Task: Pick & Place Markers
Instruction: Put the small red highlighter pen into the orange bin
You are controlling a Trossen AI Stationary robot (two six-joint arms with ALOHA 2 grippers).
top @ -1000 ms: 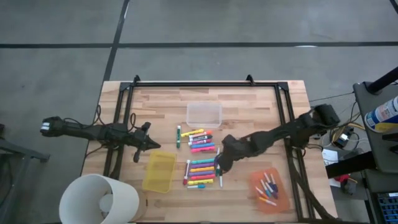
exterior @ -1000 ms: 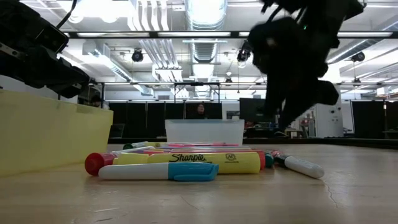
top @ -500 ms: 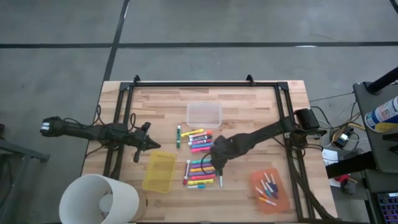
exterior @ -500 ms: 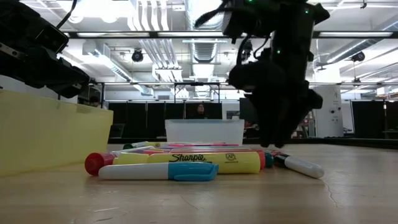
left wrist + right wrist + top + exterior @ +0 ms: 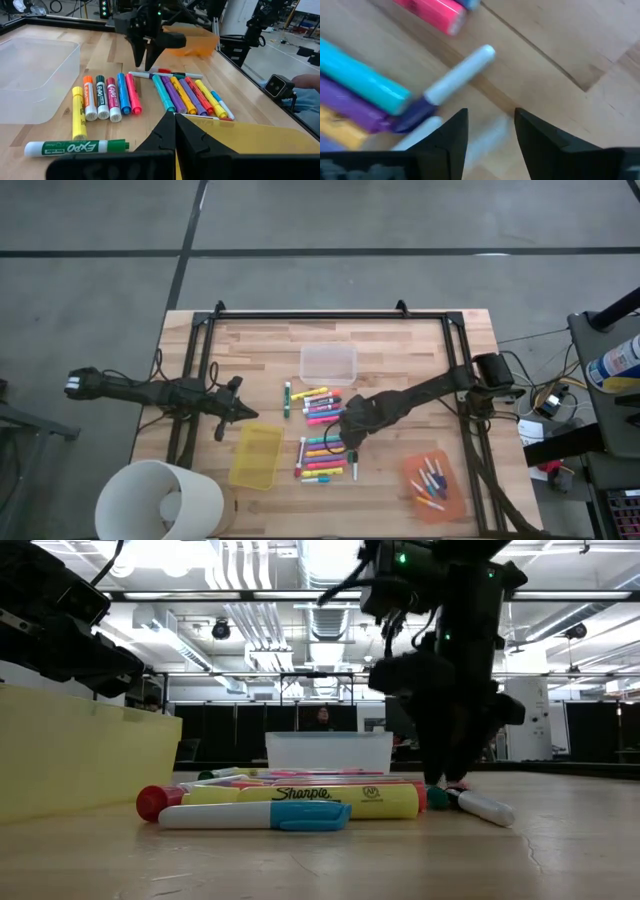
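Several markers (image 5: 322, 430) lie side by side in two rows on the wooden table (image 5: 400, 340), seen also in the left wrist view (image 5: 150, 95). A thin white marker (image 5: 167, 75) lies across the lower row's right-hand ends. My right gripper (image 5: 347, 445) points steeply down over that spot, open, its tips (image 5: 146, 64) low by this marker's end. In its wrist view a thin white marker (image 5: 460, 75) lies just ahead and a blurred white shape shows between the fingers (image 5: 540, 140). My left gripper (image 5: 243, 413) waits at the table's left, shut.
A clear bin (image 5: 328, 364) stands behind the markers, a yellow bin (image 5: 256, 455) to their near left and an orange bin (image 5: 432, 485) holding several markers at the near right. A green-capped marker (image 5: 287, 398) lies apart. A white cylinder (image 5: 160, 500) stands off the near-left corner.
My right gripper has come down toward the markers and shifted a little toward the table's left, tipping to point more steeply downward. Its tips now stand close above the table at the markers' right-hand ends.
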